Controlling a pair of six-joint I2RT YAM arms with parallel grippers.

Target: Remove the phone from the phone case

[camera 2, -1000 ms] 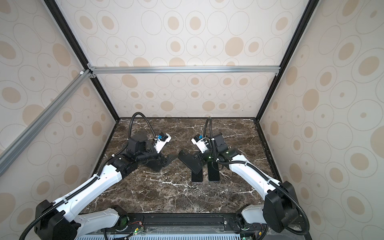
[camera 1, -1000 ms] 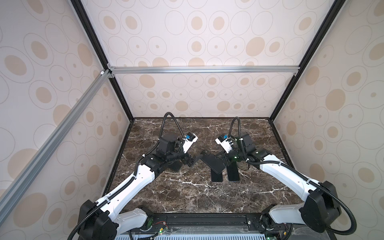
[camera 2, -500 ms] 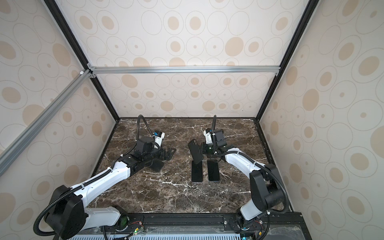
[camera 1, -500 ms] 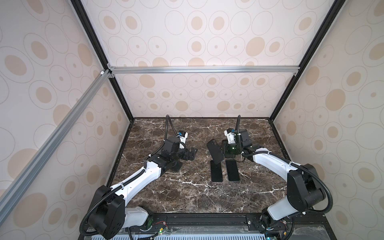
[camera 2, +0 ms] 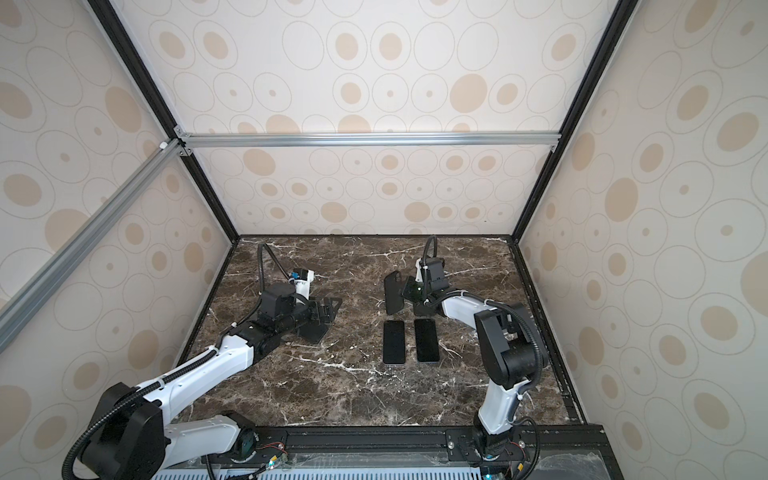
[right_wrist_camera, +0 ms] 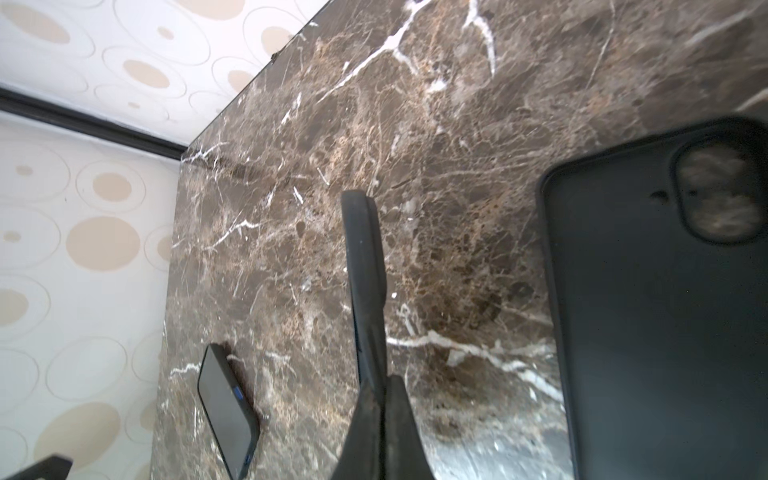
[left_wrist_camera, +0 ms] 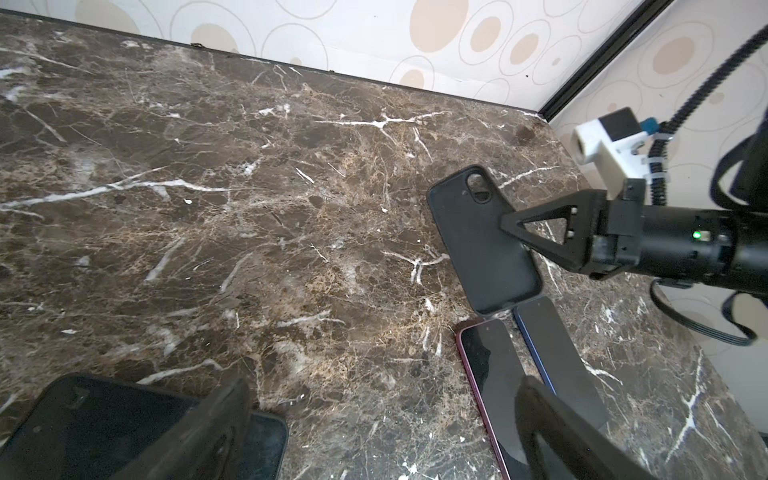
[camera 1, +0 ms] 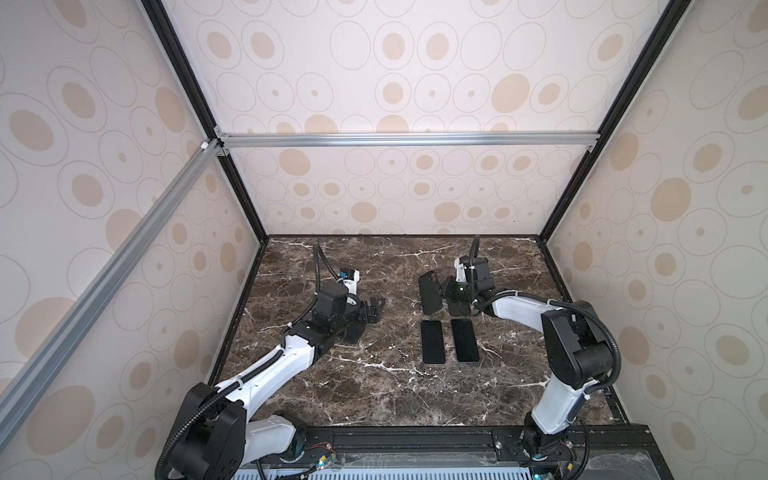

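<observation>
The left end effector [camera 1: 374, 309] hangs with its jaws spread wide and nothing between them, well above a dark phone [camera 1: 353, 333] lying flat on the counter [camera 1: 374, 395]. This looks to be a phone still in its case. A drop and sideways sweep from there would likely shove it across the slick marble. Its fingers [left_wrist_camera: 208, 432] cover much of that phone in the left wrist view, so its outline is partly hidden.

Near the middle, a red-edged phone [left_wrist_camera: 486, 365] and a blue-edged phone [left_wrist_camera: 552, 345] lie side by side, screens up. Just behind them the black phone case [camera 1: 430, 293] is raised and tilted. Marble shows through its camera cut-out, so it reads as empty. The right end effector [left_wrist_camera: 505, 222] is clamped shut on its edge. That is a thin, probably soft hold: the case could twist or slip out onto the two phones, or clip them if lowered carelessly. Exactly what the tips pinch cannot be made out.

A dark flat shape [camera 1: 459, 308] under the right arm is partly covered. The right wrist view suggests another empty case [right_wrist_camera: 665, 311], though that is uncertain.
</observation>
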